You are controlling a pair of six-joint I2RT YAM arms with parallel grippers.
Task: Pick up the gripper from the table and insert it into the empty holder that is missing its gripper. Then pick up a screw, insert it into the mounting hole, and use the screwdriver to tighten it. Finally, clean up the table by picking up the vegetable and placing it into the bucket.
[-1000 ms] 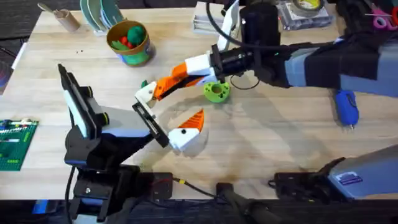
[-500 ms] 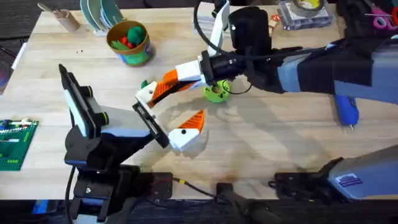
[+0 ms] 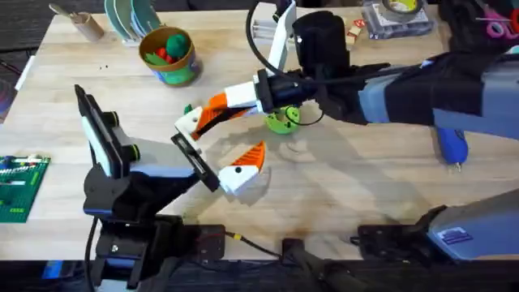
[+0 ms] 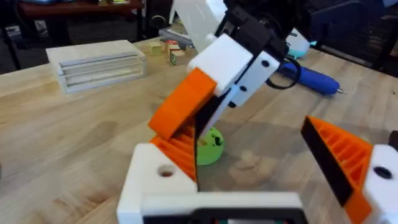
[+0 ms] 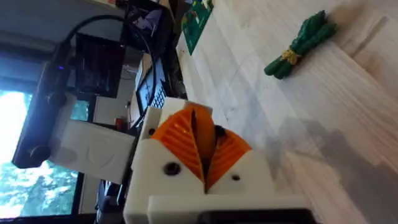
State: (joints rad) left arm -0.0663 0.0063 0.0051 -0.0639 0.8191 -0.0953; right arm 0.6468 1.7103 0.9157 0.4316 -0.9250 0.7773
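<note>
My right gripper (image 3: 208,116) reaches across the table from the right and is shut on the small orange gripper (image 4: 177,150). It presses that piece against the holder (image 3: 188,122), the bare white finger block of my left arm. My left gripper (image 3: 217,148) stands open, and its other finger (image 3: 247,162) carries an orange pad. In the right wrist view the orange fingers (image 5: 177,134) are pressed together. The dark-green vegetable (image 5: 301,42) lies on the table just behind the holder. The bucket (image 3: 168,55) stands at the back left. The blue screwdriver (image 3: 451,142) lies at the right.
A lime-green disc with holes (image 3: 281,120) lies under the right arm. A tan paper cup (image 3: 81,23) and stacked plates (image 3: 134,16) sit at the back left. A green baseplate (image 3: 18,186) is at the left edge. A box of tape (image 3: 397,12) is at the back right.
The right arm has moved left, bringing its orange fingers and the held piece closer onto the holder. The left arm has stayed put.
</note>
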